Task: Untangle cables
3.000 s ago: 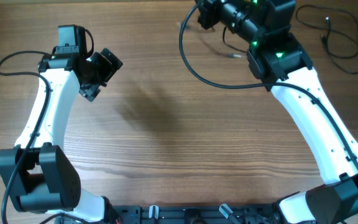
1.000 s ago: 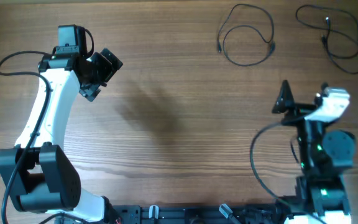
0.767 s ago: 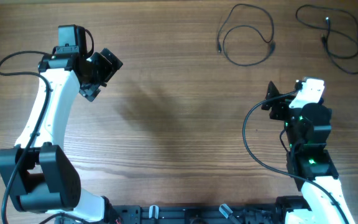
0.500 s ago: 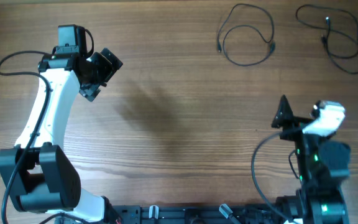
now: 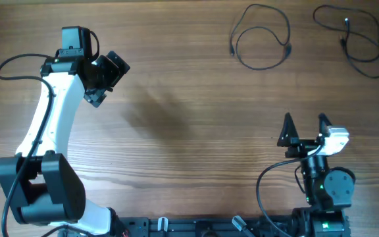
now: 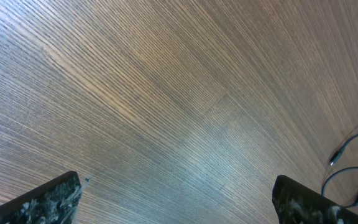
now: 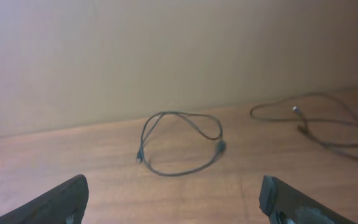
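Seemingly untangled, the loop (image 5: 262,67) and second cable (image 5: 345,25) lie apart at the worktop's (image 5: 189,131) far right. Right hand (image 5: 304,125), open and empty, faces the loop straight ahead, nearer than the left hand (image 5: 104,79), likewise open.

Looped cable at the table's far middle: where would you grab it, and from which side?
I'd take the looped cable on its arc nearest the robot, from straight above, jaws across the cord. It lies flat in an open ring; that stretch is clear of both plugs and the other cable.
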`<state>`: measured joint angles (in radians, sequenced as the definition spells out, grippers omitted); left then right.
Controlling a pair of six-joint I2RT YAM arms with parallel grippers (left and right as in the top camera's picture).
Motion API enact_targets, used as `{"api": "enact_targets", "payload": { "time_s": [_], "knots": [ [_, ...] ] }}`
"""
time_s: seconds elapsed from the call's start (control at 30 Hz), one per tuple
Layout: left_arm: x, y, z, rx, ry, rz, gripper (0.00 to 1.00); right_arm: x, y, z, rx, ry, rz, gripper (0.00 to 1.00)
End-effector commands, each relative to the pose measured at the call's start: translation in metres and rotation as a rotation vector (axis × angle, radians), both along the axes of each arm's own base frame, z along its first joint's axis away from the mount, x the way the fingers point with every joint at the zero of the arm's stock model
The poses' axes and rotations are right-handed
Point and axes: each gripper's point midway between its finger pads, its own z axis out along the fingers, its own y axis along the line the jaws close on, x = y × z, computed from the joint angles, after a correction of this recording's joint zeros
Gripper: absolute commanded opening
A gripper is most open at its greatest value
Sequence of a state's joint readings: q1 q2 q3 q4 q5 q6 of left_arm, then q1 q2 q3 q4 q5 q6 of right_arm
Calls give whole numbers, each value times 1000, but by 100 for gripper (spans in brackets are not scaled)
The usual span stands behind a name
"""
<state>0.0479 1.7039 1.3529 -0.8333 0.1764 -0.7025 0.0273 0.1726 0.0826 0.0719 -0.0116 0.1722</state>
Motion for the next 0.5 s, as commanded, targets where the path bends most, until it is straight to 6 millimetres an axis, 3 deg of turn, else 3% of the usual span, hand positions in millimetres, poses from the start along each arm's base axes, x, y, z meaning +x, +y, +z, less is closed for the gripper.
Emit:
{"api": "enact_targets", "payload": {
  "time_s": [0.0,0.17,0.2,0.27,0.47],
  "knots": [
    [0,2,-1,6,5,14,100,0,7,-14,12,10,40,87],
    [0,2,-1,6,5,14,100,0,10,-27,12,32,61,90],
    [0,2,-1,6,5,14,100,0,10,-32,12,51,57,100],
    [0,2,-1,6,5,14,100,-1,1,-51,5,127,9,100],
    [0,3,-1,6,5,14,100,-2,1,-49,11,118,9,100]
  ]
}}
